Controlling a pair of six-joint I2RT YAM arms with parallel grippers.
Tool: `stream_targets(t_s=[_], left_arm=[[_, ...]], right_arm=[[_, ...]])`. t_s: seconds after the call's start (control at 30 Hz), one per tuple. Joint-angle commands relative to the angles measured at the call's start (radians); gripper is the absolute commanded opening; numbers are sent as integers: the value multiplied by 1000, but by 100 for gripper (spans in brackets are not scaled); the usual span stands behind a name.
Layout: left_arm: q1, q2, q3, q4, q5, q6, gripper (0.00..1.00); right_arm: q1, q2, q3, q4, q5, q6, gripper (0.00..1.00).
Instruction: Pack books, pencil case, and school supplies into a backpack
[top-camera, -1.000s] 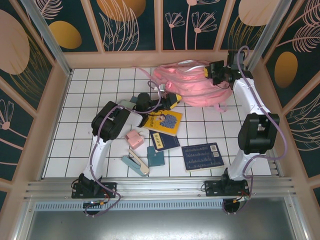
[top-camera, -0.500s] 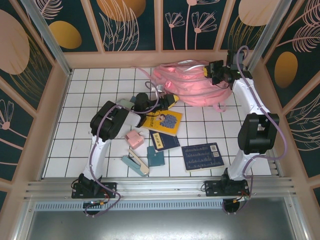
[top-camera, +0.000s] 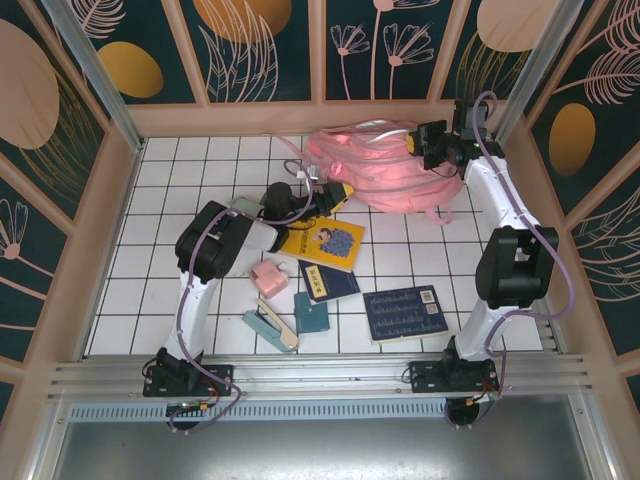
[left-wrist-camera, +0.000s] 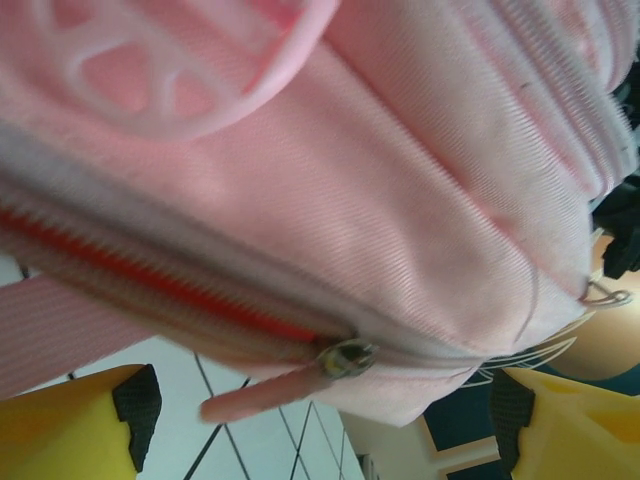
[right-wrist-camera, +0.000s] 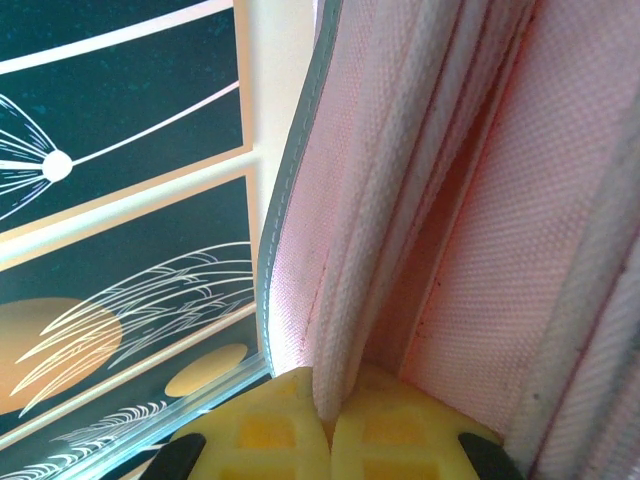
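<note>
Left wrist view finds the left gripper (left-wrist-camera: 325, 410) open, its yellow fingers (left-wrist-camera: 70, 425) spread to the bottom corners with nothing pinched between them. Just above the gap hangs a metal zipper slider (left-wrist-camera: 345, 358) with a pink pull tab, at the end of a zip line that shows orange-red. Around it spreads the backpack (left-wrist-camera: 400, 200), finely ribbed pink cloth with a raised pale pink plastic piece near the top.

In the right wrist view the right gripper (right-wrist-camera: 330, 420) is closed, its yellow pads pressed on a fold of the bag's pink woven edge beside grey piping.

From the top external view the pink bag lies crumpled at the far side of the white tiled worktop (top-camera: 180, 180), between the two grippers. The yellow book (top-camera: 330, 243) lies just near of it. Closer to the arm bases lie two navy books (top-camera: 405, 313), a pink square piece (top-camera: 268, 277) and a teal stapler-like tool (top-camera: 270, 330). The mint pencil case (top-camera: 250, 207) peeks out beside the left arm.
</note>
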Motion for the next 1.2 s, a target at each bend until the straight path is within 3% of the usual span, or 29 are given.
stream_targets(t_s=[0.0,0.4,0.83,1.17], left_arm=[[0,27,46,90,14,-38,87],[-1,32,24,198,36,-125,81],[-1,-5,-40,236,47,-134,57],[-1,3,-37,259,62,-152,31]], right_arm=[[30,-46,38,162,-66,15,0],[35,-32,43,156,-49,8,0],[26,-28,30,140,-34,-20,0],[28,-30,-11,156,-32,-30,0]])
